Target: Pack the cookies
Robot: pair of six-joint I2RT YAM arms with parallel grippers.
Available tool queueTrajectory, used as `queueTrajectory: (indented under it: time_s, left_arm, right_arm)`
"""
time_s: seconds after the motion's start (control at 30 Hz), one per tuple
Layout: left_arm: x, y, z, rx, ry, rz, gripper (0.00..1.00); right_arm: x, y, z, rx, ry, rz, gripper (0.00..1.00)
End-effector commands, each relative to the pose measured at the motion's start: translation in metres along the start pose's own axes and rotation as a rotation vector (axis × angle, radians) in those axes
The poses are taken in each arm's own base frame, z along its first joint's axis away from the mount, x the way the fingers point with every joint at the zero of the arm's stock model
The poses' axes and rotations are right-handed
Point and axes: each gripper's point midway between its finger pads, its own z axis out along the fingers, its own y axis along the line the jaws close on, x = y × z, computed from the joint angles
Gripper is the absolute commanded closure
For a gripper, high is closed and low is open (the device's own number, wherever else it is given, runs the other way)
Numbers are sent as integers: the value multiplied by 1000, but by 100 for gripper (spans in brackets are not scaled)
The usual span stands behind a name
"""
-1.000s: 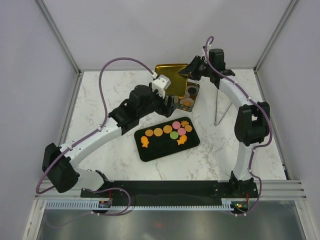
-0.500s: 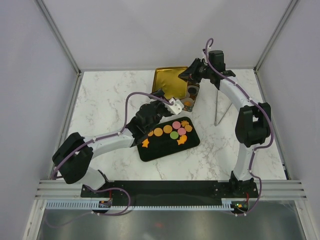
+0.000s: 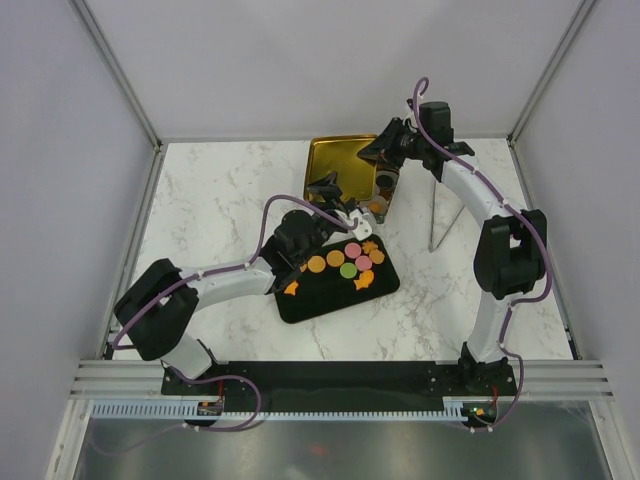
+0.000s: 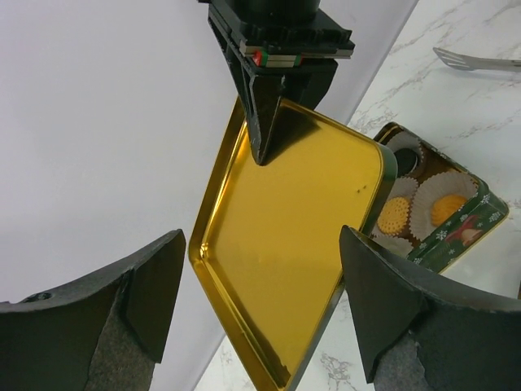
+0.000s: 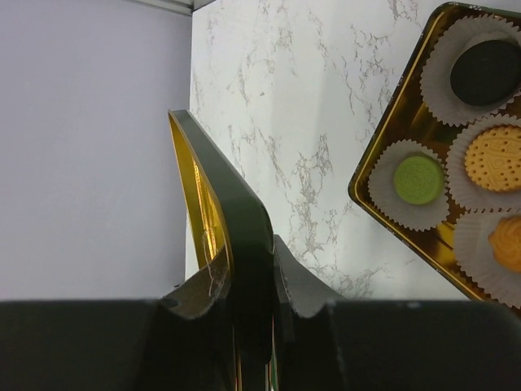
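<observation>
Several round orange, pink and green cookies point(image 3: 347, 262) and orange fish-shaped ones lie on a black tray point(image 3: 320, 298). A green tin point(image 3: 383, 190) behind it holds cookies in pale liners: dark point(image 5: 484, 72), green point(image 5: 417, 179) and orange point(image 5: 492, 159). My right gripper point(image 3: 384, 150) is shut on the rim of the tin's gold lid point(image 4: 293, 236), holding it tilted upright point(image 5: 244, 277). My left gripper point(image 4: 260, 318) is open and empty, facing the lid's gold inside, just in front of it point(image 3: 327, 188).
A thin metal utensil point(image 3: 440, 215) lies on the table right of the tin; its flat end shows in the left wrist view point(image 4: 480, 59). White walls enclose the marble table point(image 3: 220, 200) at the back and sides.
My left arm has turned its gripper to face the lid, staying at about the same height. My right gripper still holds the lid.
</observation>
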Motion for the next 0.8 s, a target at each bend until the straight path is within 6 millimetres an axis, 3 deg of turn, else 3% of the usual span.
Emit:
queueTrajectory:
  time_s: [0.0,0.3,0.57,0.77]
  left_arm:
    - [-21,1,1,-1,-94,21,16]
    - [-39,-9,-7,43,-144,-58,16]
    - [-29,-15,-10,48,-119,-43,16]
    - [-18,-11,7,16,-90,11,16]
  right_arm:
    - [-11,32,-20,-65,-41,-38,100]
    - [-13,26,-14,-51,-38,-33,100]
    - [-14,25,-12,-47,-39,-26,100]
    - [-10,30,-22,-50,-42,-33,100]
